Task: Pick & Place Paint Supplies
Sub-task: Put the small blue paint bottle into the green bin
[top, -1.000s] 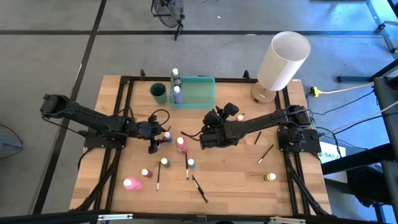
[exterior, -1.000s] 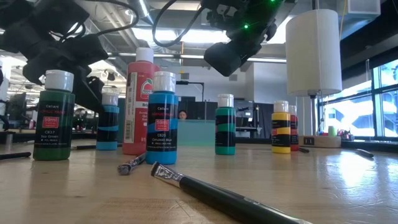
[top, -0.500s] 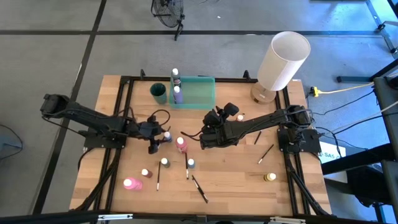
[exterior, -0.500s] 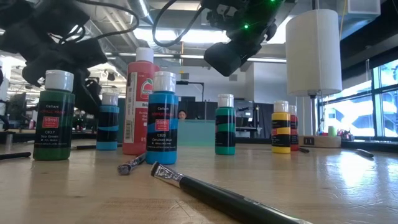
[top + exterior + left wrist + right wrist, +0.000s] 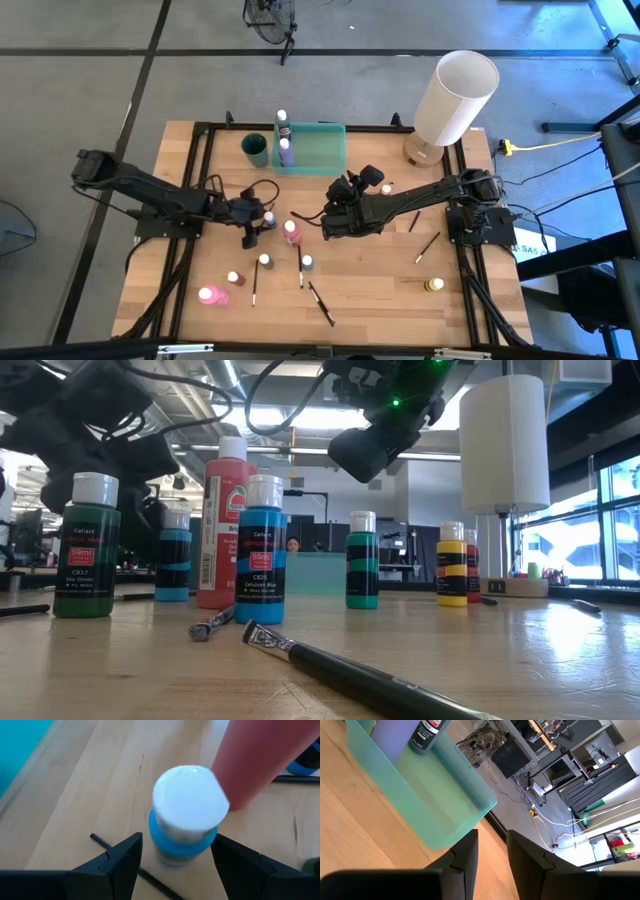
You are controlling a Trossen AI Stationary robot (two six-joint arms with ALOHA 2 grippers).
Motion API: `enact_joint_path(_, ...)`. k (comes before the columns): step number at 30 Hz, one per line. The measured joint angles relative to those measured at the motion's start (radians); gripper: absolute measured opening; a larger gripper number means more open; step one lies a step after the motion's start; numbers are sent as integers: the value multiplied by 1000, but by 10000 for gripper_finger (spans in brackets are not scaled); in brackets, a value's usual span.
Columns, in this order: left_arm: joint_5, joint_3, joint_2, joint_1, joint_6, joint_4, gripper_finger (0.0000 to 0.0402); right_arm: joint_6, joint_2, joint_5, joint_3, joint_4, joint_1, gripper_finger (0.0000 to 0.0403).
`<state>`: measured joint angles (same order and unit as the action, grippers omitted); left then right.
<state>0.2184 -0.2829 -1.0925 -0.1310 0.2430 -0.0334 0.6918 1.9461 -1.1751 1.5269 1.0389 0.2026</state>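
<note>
Near the table's middle, the left gripper (image 5: 250, 226) is lowered around a small blue paint bottle (image 5: 182, 827) with a white cap, its fingers (image 5: 117, 865) spread wide on either side and not touching it. A larger pink bottle (image 5: 291, 232) stands just beside it. The right gripper (image 5: 328, 222) hangs above the wood (nothing between its fingers), which stand a narrow gap apart. Behind it, the translucent green tray (image 5: 320, 150) holds a purple bottle and a dark one at its left end. More bottles and paintbrushes (image 5: 320, 303) lie scattered toward the front edge; a yellow bottle (image 5: 434, 285) stands well apart at the right.
</note>
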Motion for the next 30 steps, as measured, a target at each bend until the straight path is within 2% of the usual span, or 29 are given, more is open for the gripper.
enact_joint_path(11, -2, 0, -43, 0, -8, -23, 225, 0, 0, 0, 0, 0, 0, 106)
enact_joint_path(23, -3, 0, -43, 0, -21, -24, 133, 0, 0, 0, 0, 0, 0, 106)
enact_joint_path(30, -3, 0, -43, 0, -21, -24, 120, 0, 0, 0, 0, 0, 0, 106)
